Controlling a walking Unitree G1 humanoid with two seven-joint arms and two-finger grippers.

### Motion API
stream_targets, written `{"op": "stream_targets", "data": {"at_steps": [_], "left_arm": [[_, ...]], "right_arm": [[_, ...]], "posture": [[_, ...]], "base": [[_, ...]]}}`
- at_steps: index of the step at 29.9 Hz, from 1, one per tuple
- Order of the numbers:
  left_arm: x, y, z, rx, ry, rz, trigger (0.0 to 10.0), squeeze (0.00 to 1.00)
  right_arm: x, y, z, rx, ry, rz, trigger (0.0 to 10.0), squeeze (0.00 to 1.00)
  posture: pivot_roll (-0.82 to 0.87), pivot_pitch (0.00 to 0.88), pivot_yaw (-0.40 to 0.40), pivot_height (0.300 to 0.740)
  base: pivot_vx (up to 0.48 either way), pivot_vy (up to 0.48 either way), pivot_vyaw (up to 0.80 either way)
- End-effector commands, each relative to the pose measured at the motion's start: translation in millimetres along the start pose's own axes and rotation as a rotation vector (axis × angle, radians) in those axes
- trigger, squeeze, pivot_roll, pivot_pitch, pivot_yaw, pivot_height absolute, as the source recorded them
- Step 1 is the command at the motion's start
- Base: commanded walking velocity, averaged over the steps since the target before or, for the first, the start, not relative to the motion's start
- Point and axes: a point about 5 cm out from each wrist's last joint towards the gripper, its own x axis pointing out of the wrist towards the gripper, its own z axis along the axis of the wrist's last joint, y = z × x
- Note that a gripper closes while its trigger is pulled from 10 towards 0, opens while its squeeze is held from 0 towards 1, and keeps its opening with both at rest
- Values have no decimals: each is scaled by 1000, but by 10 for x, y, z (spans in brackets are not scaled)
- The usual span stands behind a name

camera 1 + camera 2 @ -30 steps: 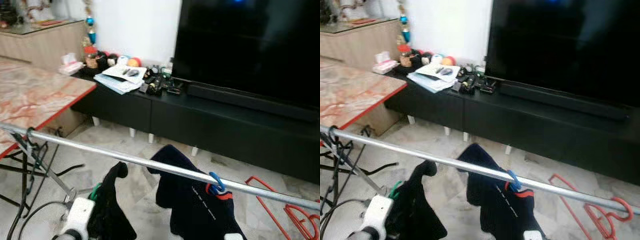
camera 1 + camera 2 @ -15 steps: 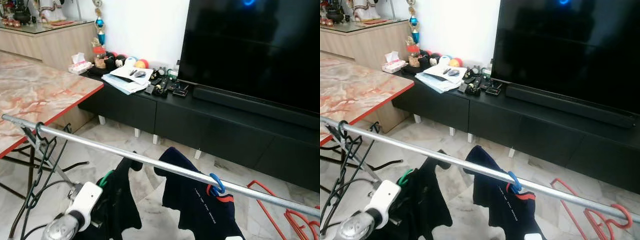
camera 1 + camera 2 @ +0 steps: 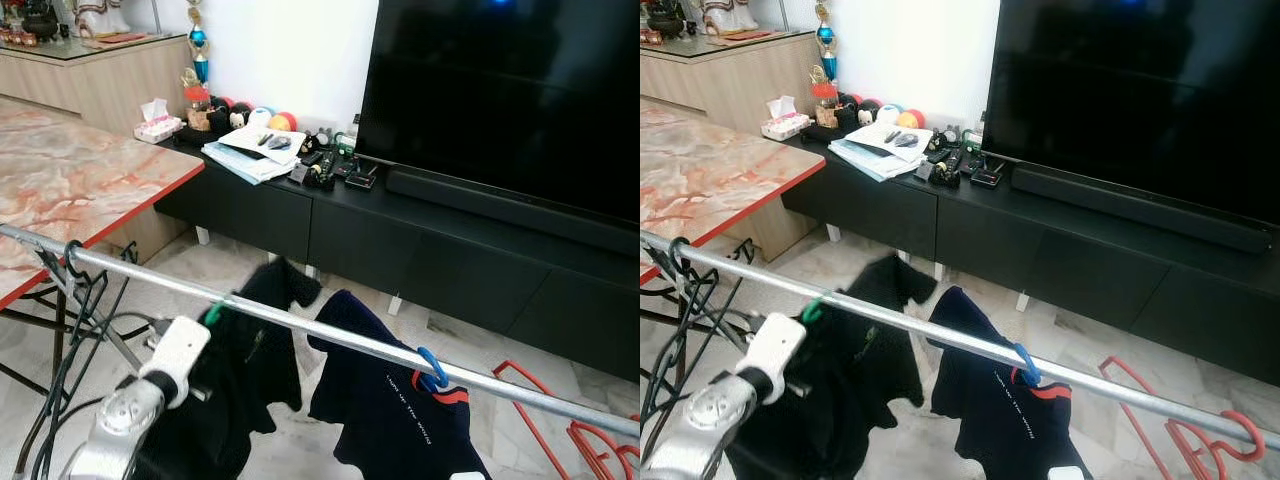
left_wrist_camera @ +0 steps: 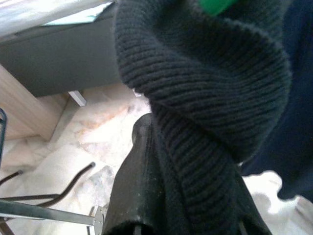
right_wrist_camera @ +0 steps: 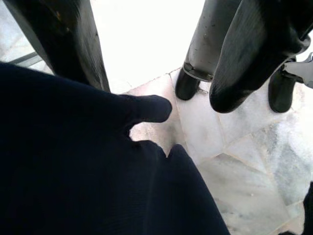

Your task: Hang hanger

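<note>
Left gripper (image 4: 146, 196) pinching the black knit top (image 3: 245, 370) just lifted its green hanger (image 3: 213, 315) up to the rail (image 3: 330, 335), beside the navy shirt (image 3: 395, 420). Nearly hooked; right gripper's state, can't tell.

**Rail, worktop, TV stand and floor**

A silver rail (image 3: 330, 335) runs across the foreground, sloping down toward the robot's right. A dark blue shirt (image 3: 395, 420) hangs from it on a blue hook (image 3: 432, 368). Near it on the robot's left, a black knit garment (image 3: 245, 370) on a green hanger (image 3: 213, 314) is at the rail. Red hangers (image 3: 590, 440) sit at the rail's right end.

The marble worktop (image 3: 70, 195) with a red edge stands at left.

The long black TV stand (image 3: 420, 250) carries a TV (image 3: 510, 100), a soundbar (image 3: 500, 205), papers (image 3: 255, 155), a tissue box (image 3: 158, 125) and small clutter.

The floor (image 3: 240, 265) is pale marble tile.
</note>
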Motion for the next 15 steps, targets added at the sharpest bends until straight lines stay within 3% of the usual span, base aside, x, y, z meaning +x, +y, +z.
{"op": "stream_targets", "data": {"at_steps": [1,7,15], "left_arm": [[50,104,123,-26,-52,61,10000,0],[103,92,132,-61,-43,66,10000,0],[186,3,15,-86,63,20,10000,0]], "right_arm": [[2,-32,66,-10,-21,-10,10000,0],[2,-31,69,-11,-22,-9,10000,0],[4,-27,73,-14,-19,-6,10000,0]], "posture": [[198,0,-67,740],[195,0,-67,740],[190,0,-65,740]], "base": [[0,0,0],[0,0,0],[0,0,0]]}}
